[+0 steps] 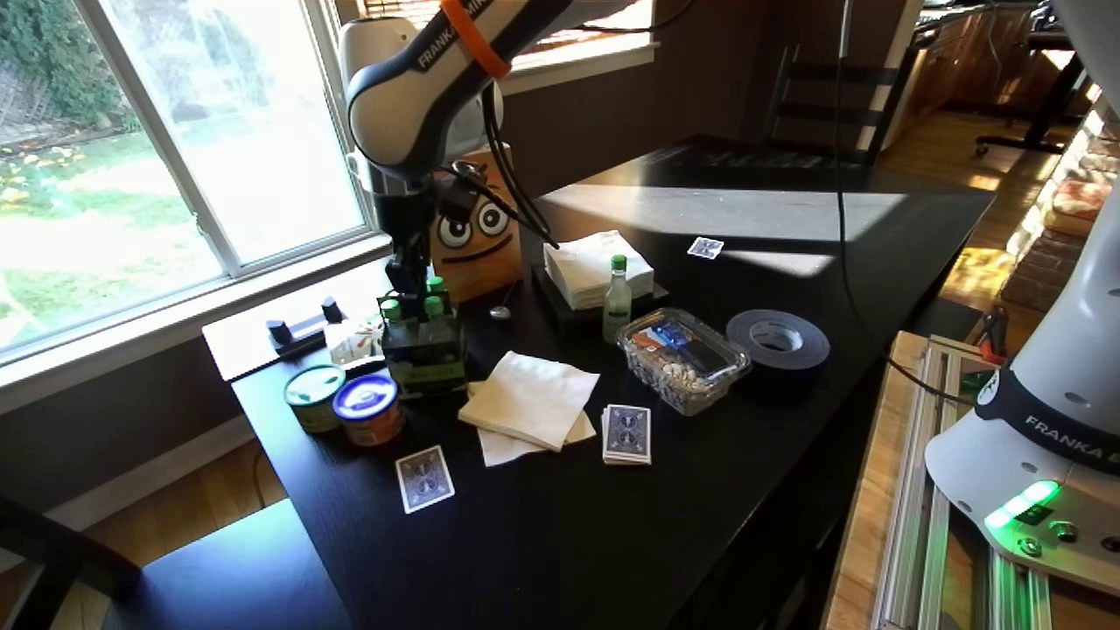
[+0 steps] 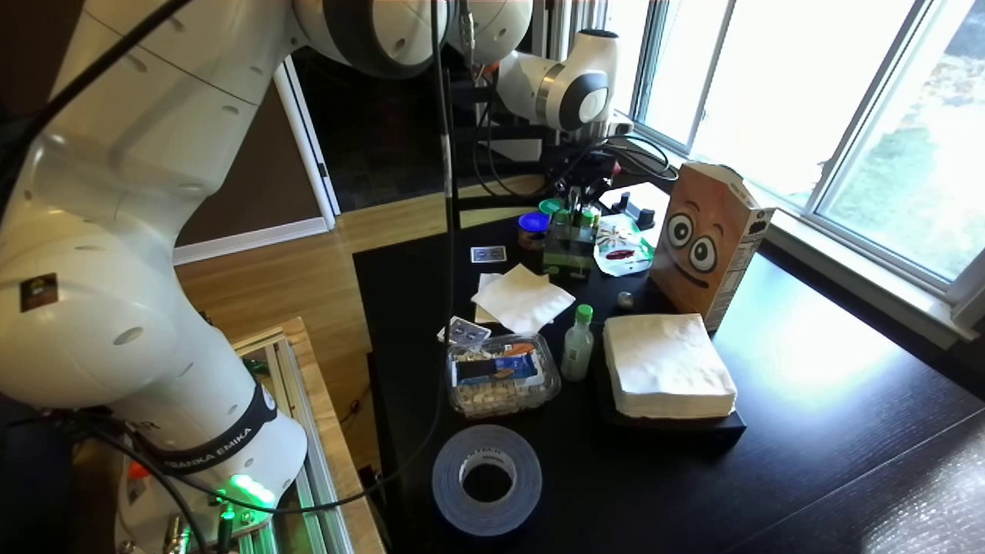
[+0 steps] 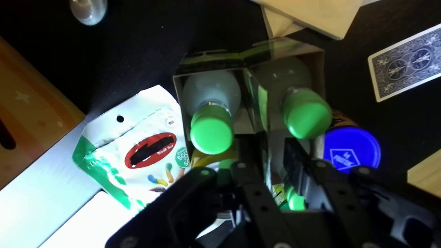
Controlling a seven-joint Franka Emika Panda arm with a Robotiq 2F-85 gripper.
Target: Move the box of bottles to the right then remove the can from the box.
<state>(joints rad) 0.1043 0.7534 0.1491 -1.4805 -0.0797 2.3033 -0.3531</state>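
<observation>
Both fingers of the hand [image 3: 274, 160] stand a little apart, and it looks like they are not pinching anything. They point down at the box of bottles [image 1: 427, 357], by its thin middle wall [image 3: 262, 103]. I can't tell if they touch that wall.

A few things could go wrong. The wall looks like card, so a hard pull might bend it or rip it. If a bottle [image 3: 211, 113] is in the way when the hand squeezes, just that bottle might come up and leave the box behind. If the lift is not even, the box could tip and the bottles could knock together. In an exterior view, the tub with the blue lid [image 1: 366, 398] is close on the near left of the box, and loose napkins [image 1: 531, 402] lie just to the right. Sliding the box right along the bench [image 1: 525, 542] might push those napkins into a heap.

The box stands upright just under the hand. A yellow thing with a round edge [image 3: 210, 159] shows inside it, on the left in the wrist view. That may be the can, but the hand hides much of it, so I am not sure.
</observation>
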